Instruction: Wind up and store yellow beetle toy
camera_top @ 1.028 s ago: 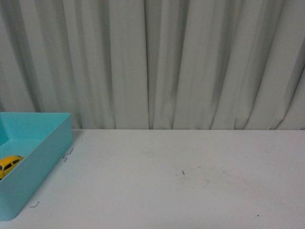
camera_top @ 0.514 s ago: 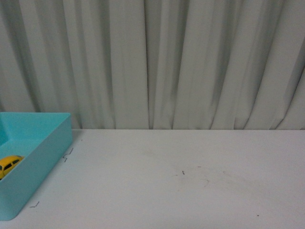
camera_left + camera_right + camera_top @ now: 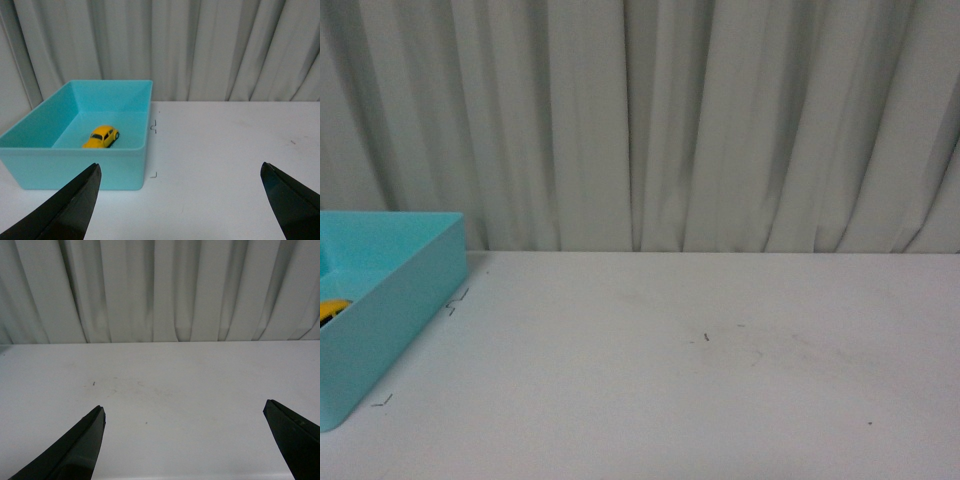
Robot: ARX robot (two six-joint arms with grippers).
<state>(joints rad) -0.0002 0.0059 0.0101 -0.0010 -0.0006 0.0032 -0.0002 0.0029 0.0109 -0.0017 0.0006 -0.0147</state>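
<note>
Hanging with jaws spread wide and empty, the left gripper (image 3: 180, 200) faces a turquoise bin (image 3: 75, 167) — the yellow beetle toy (image 3: 101, 137) sits on its floor. The right gripper (image 3: 185, 442) gapes too — over the bare white table (image 3: 165, 390).

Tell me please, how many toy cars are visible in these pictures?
1. The yellow beetle toy sits on the floor of the turquoise bin. The front view shows only a sliver of it behind the bin's wall.
</note>
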